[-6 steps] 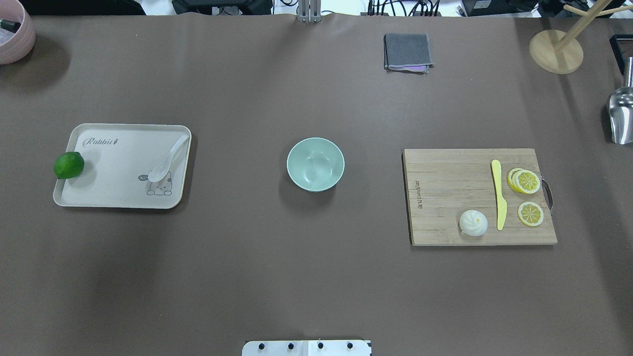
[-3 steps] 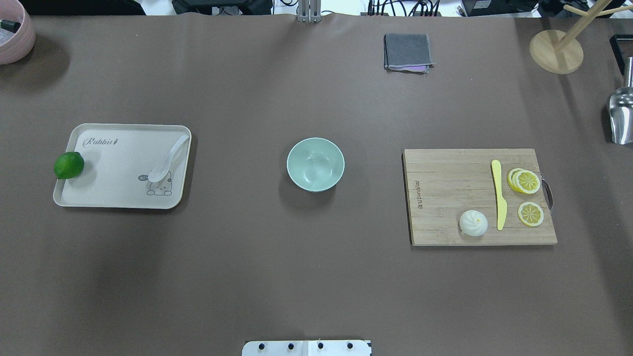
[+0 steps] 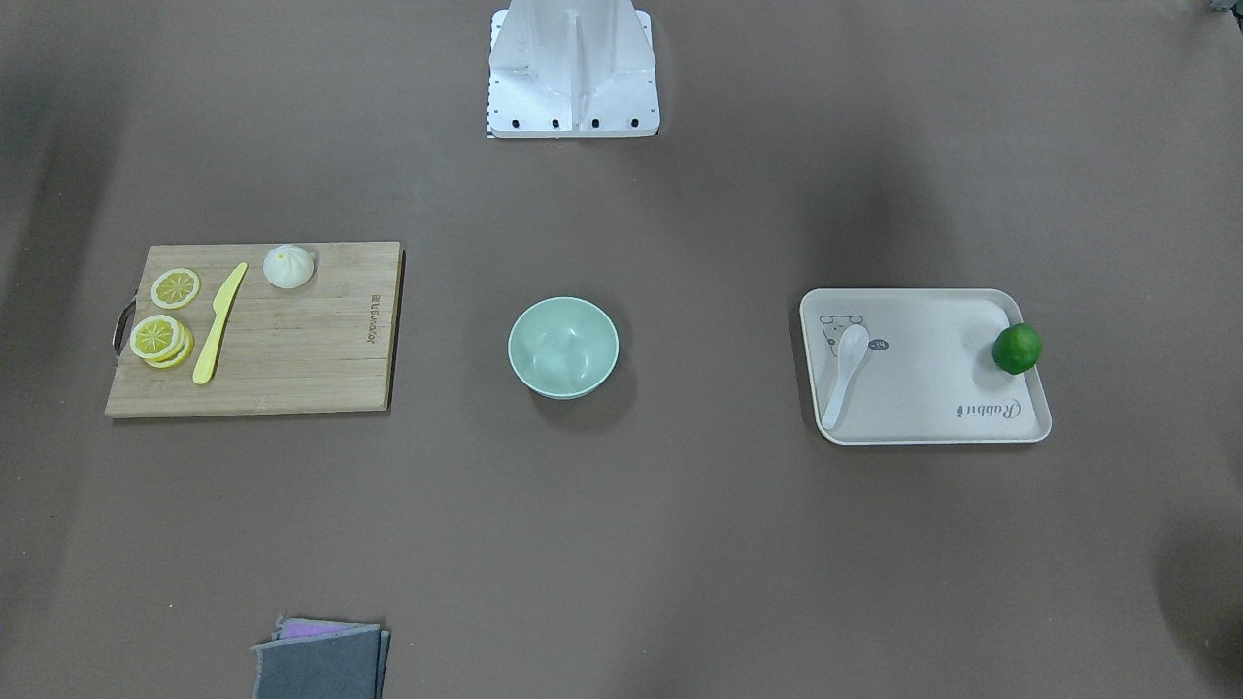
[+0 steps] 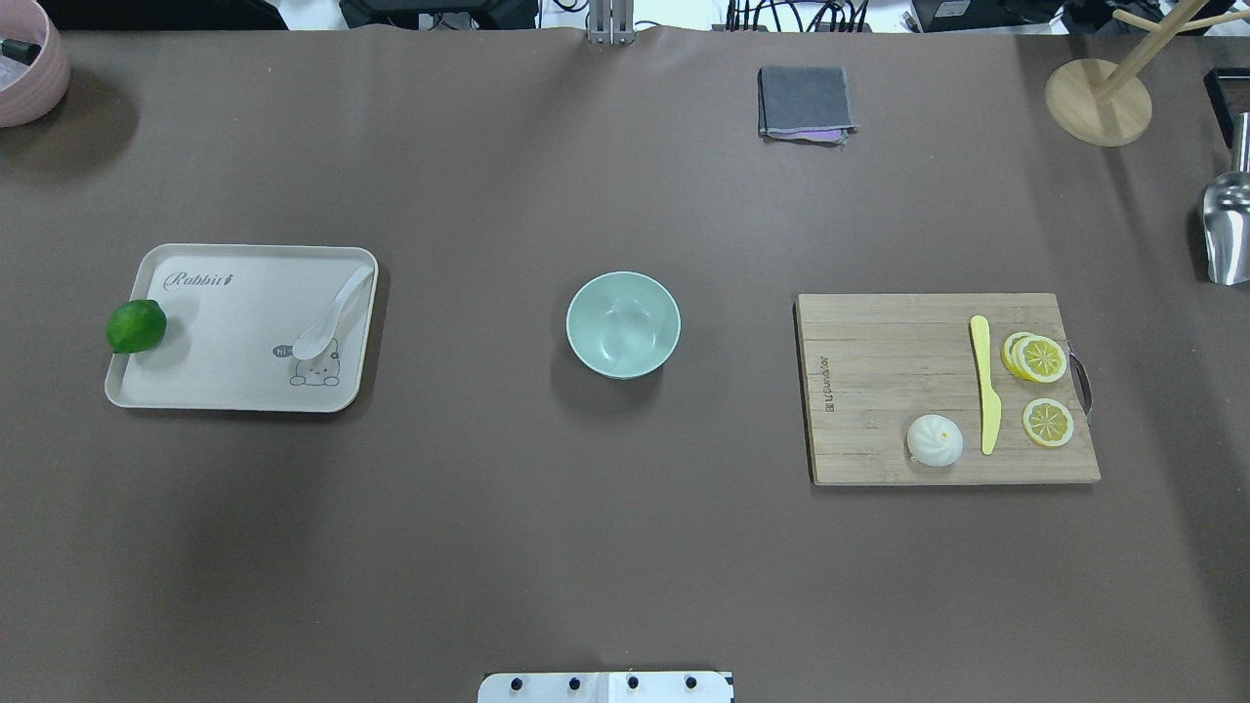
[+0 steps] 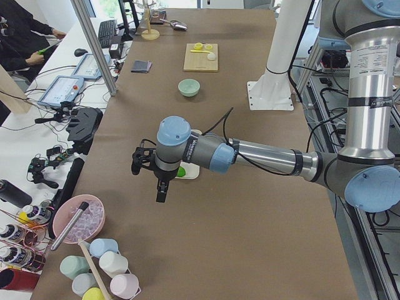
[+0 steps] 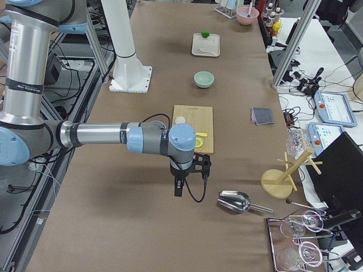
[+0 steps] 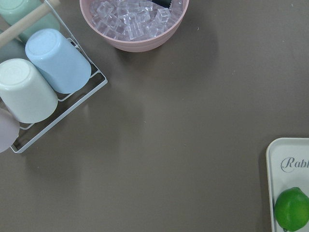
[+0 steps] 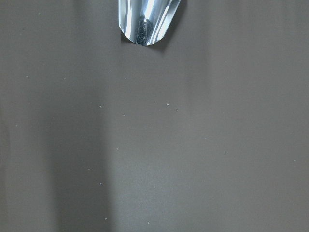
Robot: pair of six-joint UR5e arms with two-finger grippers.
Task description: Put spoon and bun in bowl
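The white spoon [image 4: 334, 314] lies on the right side of a cream tray [image 4: 225, 376] at the table's left. The white bun [image 4: 935, 439] sits on a wooden cutting board [image 4: 879, 391] at the right. The mint-green bowl [image 4: 623, 324] stands empty in the middle, between them. In the front-facing view the spoon [image 3: 843, 374], bun [image 3: 288, 266] and bowl [image 3: 563, 347] show mirrored. My left gripper [image 5: 160, 187] hangs beyond the tray's outer end; my right gripper [image 6: 178, 187] hangs beyond the board. Both show only in side views, and both are open.
A green lime [image 4: 136, 326] sits on the tray's left edge. A yellow knife [image 4: 986, 386] and lemon slices [image 4: 1037, 358] lie on the board. A grey cloth [image 4: 804, 103], wooden stand [image 4: 1099, 101], metal scoop [image 4: 1226, 229] and pink ice bowl [image 4: 29, 68] sit at the edges.
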